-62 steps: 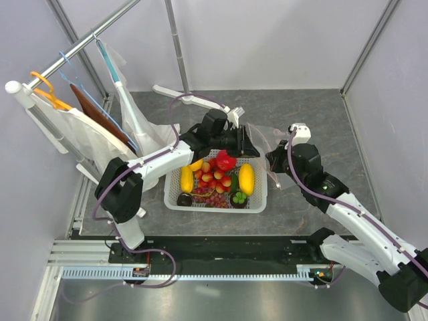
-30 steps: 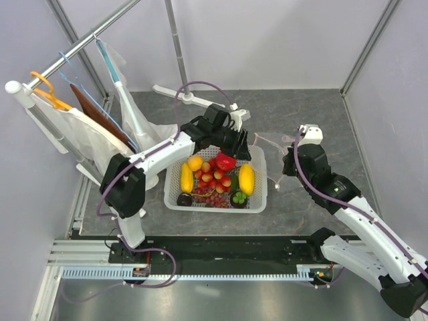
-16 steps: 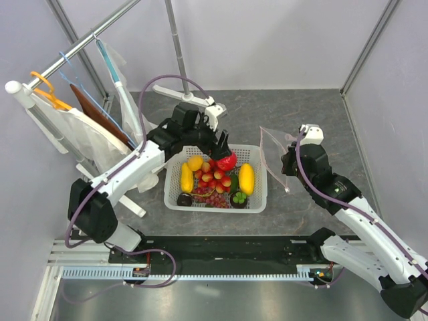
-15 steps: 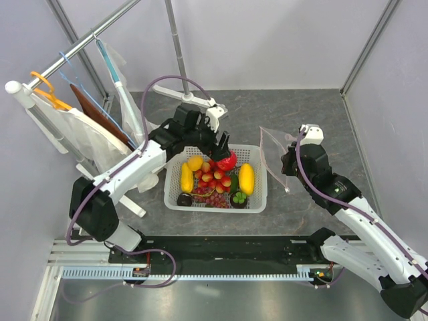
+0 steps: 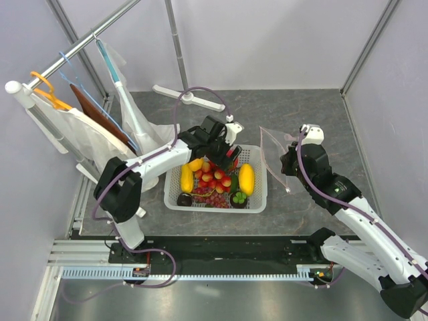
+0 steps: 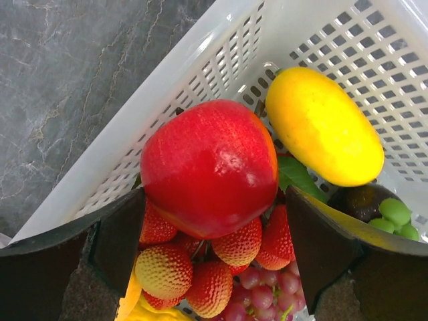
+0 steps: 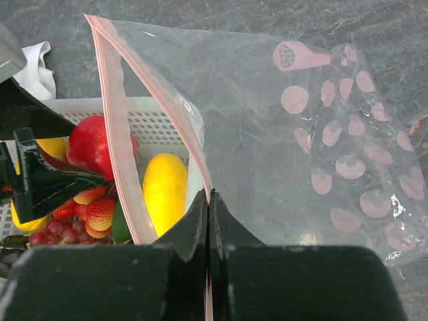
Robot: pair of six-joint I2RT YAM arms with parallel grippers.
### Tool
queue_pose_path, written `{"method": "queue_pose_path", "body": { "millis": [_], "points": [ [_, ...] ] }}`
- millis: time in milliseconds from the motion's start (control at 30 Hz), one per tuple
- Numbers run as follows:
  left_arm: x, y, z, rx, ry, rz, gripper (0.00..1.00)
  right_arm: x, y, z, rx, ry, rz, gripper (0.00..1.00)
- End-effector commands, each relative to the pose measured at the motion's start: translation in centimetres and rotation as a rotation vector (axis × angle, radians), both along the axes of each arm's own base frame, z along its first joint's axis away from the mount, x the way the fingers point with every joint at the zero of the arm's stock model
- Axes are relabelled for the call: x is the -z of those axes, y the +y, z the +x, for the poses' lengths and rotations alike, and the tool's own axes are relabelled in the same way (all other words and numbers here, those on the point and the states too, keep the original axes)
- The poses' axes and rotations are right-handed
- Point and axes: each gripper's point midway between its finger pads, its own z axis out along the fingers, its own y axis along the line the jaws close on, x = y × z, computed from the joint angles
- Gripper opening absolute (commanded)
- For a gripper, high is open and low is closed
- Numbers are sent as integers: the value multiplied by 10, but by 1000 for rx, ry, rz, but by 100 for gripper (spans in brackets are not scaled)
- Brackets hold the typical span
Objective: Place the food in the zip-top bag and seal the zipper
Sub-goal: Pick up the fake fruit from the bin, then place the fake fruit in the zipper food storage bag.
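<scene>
Left gripper [image 6: 215,200]: jaws spread, straddling one red pomegranate [image 6: 207,164] in the white mesh basket [image 6: 167,87]; firm contact cannot be confirmed. Right gripper [image 7: 208,200]: clamped on the mouth edge of the zip-top bag [image 7: 294,154], which is held up just beside the basket's right end with the zipper [image 7: 112,120] parted. Obscured: the orange [image 5: 195,164] lies partly under the left arm, and the grapes [image 6: 257,294] are cut off in the wrist view. Count in the basket: two mangoes [image 5: 247,178] (one on each side), two mangosteens [image 5: 239,198]; the small red-yellow fruits [image 6: 221,244] are too clustered to count.
</scene>
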Motion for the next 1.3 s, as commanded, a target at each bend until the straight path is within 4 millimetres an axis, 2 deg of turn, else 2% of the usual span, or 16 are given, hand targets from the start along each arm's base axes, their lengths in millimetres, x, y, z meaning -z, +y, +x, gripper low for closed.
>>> {"method": "queue_pose_path", "body": {
  "millis": [0,67,133,267,333,367,500,633,700,800,833,867,933,1067,1167,1267],
  "points": [
    [-12,-7,23,-68,-72,7,87,-8,6,3,1,-19,56,0],
    [-9,-7,23,-81,-62,12,84,-9,8,3,0,-12,68,0],
    [-12,-8,22,-79,-57,5,76,-8,8,3,2,-7,73,0],
    [-31,-14,5,-22,-14,-57,41,-10,9,4,6,-2,83,0],
    [-59,-21,-11,28,8,-159,35,-12,11,4,0,0,94,0],
    [-82,-22,-18,43,-13,-207,32,-11,12,5,0,4,95,0],
    [-147,-38,-50,167,-5,-406,32,-16,17,5,-14,12,126,0],
    [-196,-50,-76,266,29,-583,32,-26,16,7,4,3,142,0],
    [-216,-57,-79,297,3,-669,32,-28,15,8,7,0,145,0],
    [-232,-70,-78,285,13,-758,32,-30,16,8,1,0,154,0],
    [-221,-80,-72,258,33,-743,31,-29,17,8,-2,2,155,0],
    [-229,-87,-68,253,20,-756,30,-29,16,8,8,2,154,0],
    [-229,-100,-67,251,72,-781,30,-30,15,9,7,-3,153,0],
    [-211,-124,-52,210,144,-781,31,-36,15,9,4,-15,159,0],
    [-194,-125,-44,150,177,-743,31,-44,10,11,28,-40,155,0],
    [-172,-116,-38,98,149,-677,31,-50,-7,13,95,-62,110,0]
  ]
}}
